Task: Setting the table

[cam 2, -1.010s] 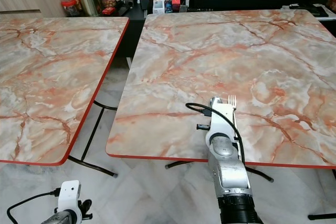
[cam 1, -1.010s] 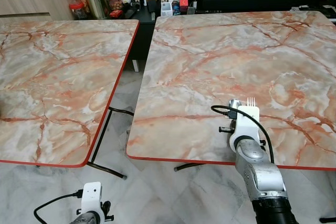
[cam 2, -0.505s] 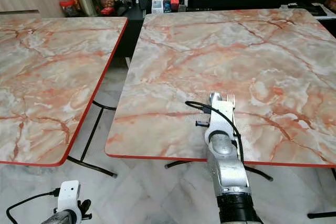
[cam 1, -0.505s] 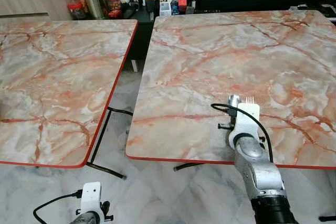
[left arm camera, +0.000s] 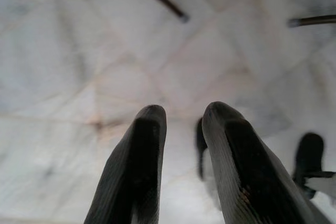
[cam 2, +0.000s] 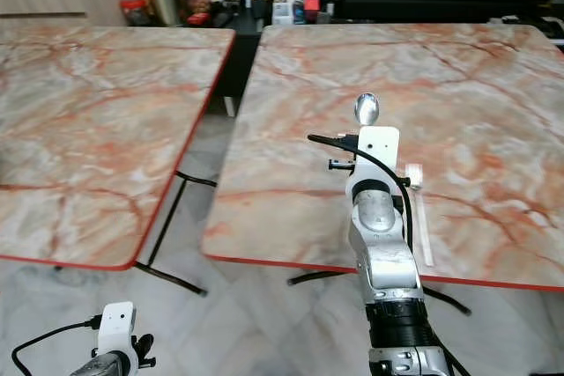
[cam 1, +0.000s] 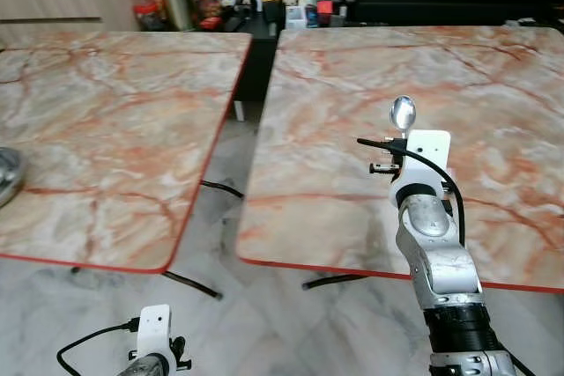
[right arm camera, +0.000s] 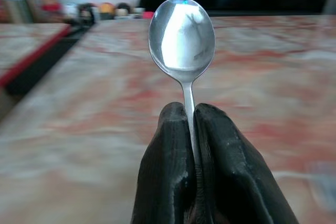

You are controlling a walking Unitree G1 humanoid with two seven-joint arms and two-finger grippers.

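My right gripper (right arm camera: 189, 111) is shut on the thin handle of a silver spoon (right arm camera: 182, 32), which stands upright with its bowl on top. In the eye views the spoon's bowl (cam 1: 403, 114) pokes up above the white wrist mount, over the near part of the right marble table (cam 1: 335, 85). A fork (cam 2: 421, 217) lies flat on that table just right of my right arm, pointing away from me. My left gripper (left arm camera: 181, 116) hangs low over the tiled floor, its fingers a little apart with nothing between them.
A second marble table (cam 1: 106, 112) stands to the left, with a floor gap (cam 1: 238, 156) and black legs between the two. A metal dish rim (cam 1: 5, 175) shows at its left edge. Jars and bottles (cam 1: 181, 2) line a low cabinet behind.
The fork still lies on the right table. My right arm has lifted with the spoon still held. The camera has shifted.
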